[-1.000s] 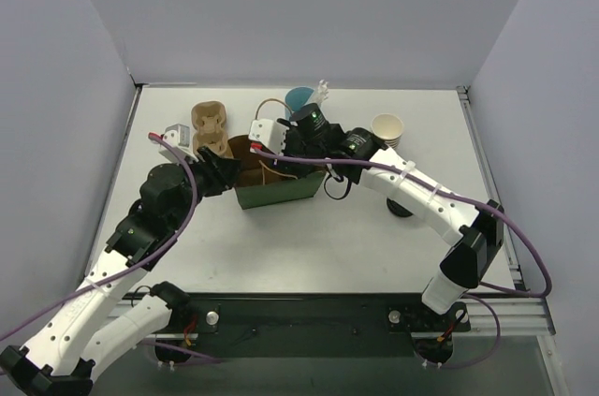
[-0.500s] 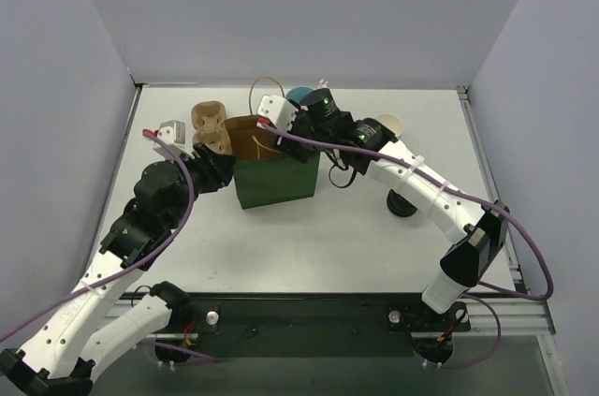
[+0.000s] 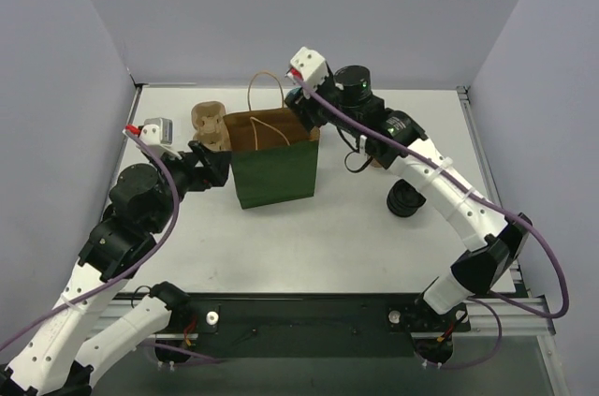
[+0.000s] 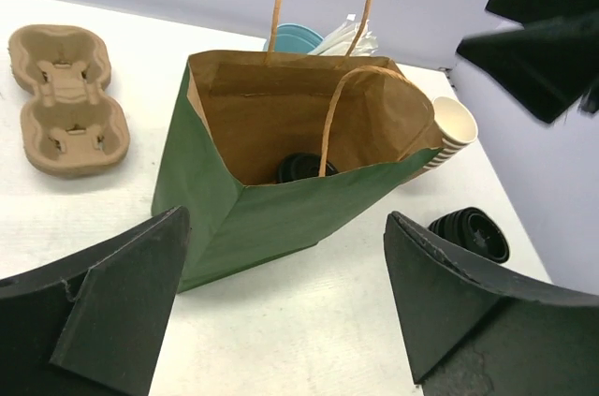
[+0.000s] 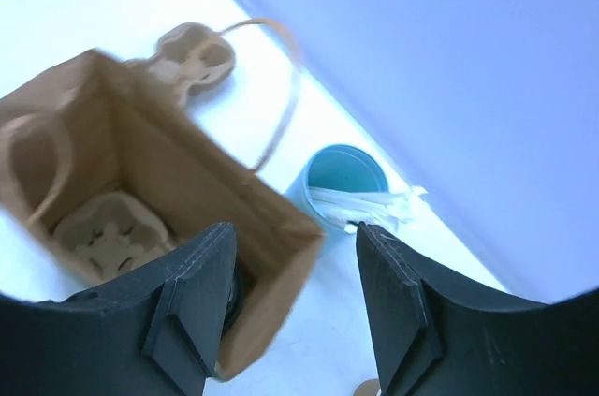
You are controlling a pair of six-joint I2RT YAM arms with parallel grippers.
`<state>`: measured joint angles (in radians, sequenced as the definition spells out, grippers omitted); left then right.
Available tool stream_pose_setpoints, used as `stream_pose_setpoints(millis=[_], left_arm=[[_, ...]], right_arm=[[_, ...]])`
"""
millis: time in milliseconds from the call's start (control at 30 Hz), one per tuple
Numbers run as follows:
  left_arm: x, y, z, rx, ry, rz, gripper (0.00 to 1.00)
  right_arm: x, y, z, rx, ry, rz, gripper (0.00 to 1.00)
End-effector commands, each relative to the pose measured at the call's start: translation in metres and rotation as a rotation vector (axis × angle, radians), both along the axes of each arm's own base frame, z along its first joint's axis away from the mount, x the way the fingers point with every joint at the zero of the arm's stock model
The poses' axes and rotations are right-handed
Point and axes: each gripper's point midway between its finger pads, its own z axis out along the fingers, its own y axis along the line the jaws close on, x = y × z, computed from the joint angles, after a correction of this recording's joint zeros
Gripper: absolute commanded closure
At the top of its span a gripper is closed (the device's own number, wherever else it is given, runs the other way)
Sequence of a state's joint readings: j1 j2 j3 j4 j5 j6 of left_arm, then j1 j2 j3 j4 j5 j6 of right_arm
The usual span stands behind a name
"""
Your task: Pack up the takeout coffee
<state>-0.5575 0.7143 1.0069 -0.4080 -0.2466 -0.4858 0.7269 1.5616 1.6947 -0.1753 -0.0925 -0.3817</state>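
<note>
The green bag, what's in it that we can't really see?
1. takeout coffee: the left wrist view shows just its black lid; the front wall of the green bag hides the cup part.
2. Right wrist view: blurry; a dark thing beside the cup carrier is cut off by the right gripper.
3. Top view: the bag's own walls hide its bottom.

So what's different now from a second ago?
The green bag, slumped over before, now stands upright and open. The right jaws rose above its rim; the left jaws drew back leftward. The cardboard cup carrier and the stack of black lids stayed put.
</note>
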Motion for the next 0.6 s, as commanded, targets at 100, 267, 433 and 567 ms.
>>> stream_pose_setpoints(millis=[100,267,433,567], left_arm=[[-0.019,0.007,0.012,-0.009,-0.019,-0.021,0.03],[-0.025,0.012,0.006,0.016,0.021,-0.016,0.03],[-0.025,0.005,-0.004,0.01,0.04,-0.047,0.03],[-0.026,-0.01,-0.006,-0.029,0.059,-0.109,0.03]], right_arm=[[0.079,-0.067,0.025,0.374,0.092,-0.36,0.43],[0.115,-0.103,-0.008,0.444,0.228,-0.508,0.44],[0.13,-0.089,-0.043,0.465,0.338,-0.423,0.44],[0.147,-0.088,-0.055,0.5,0.366,-0.439,0.45]])
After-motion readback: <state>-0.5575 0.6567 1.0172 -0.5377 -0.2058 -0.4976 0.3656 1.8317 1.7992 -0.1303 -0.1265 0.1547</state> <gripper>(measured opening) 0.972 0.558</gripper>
